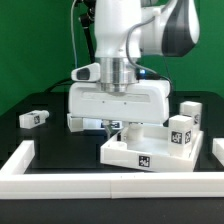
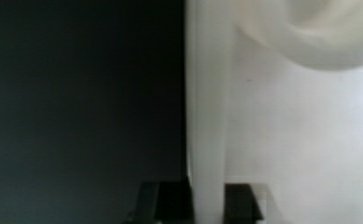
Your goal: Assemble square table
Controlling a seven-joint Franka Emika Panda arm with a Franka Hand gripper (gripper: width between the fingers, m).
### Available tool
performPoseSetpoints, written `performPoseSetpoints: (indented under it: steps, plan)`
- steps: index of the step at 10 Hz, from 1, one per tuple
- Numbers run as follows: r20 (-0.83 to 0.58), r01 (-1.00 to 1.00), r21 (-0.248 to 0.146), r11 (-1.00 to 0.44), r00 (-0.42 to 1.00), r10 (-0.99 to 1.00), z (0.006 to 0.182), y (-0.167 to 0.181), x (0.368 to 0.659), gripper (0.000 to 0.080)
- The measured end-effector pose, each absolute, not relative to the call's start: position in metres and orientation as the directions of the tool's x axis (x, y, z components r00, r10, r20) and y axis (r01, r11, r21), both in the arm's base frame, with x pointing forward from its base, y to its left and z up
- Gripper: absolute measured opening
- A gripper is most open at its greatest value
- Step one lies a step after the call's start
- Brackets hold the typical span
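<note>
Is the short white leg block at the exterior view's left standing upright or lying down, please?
Lying down: the short white tag-marked leg block stretches lengthwise along the black table.

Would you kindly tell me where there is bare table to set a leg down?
Free: the black table between the outlying leg block, the border wall and the square slab. Crowded: the exterior view's right, around the hand, the slab and two leg blocks.

Leg blocks (image 1: 182, 128) crowding slab (image 1: 135, 152), border wall (image 1: 100, 183) rimming open table (image 1: 55, 138)
</note>
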State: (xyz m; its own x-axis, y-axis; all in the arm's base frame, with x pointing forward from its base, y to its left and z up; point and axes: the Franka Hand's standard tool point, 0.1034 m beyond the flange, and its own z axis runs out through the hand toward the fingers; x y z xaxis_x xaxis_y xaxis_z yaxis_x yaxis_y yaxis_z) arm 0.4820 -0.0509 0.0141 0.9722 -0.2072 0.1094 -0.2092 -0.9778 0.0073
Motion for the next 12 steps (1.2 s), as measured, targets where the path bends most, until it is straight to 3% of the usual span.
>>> performPoseSetpoints:
  steps: [1, 5, 7, 12]
  plan:
    - [0.114, -0.089, 0.030, -0.996, 0.990, -0.085, 0.015, -0.053, 0.485, 0.0061]
    - [0.103, 0.123, 0.061, -0.991, 0.986, 0.129, 0.015, -0.056, 0.487, 0.0061]
    - [0.106, 0.314, 0.095, -0.945, 0.940, 0.323, 0.015, -0.060, 0.512, 0.0062]
    - [0.077, 0.519, 0.122, -0.846, 0.845, 0.529, 0.017, -0.063, 0.513, 0.0064]
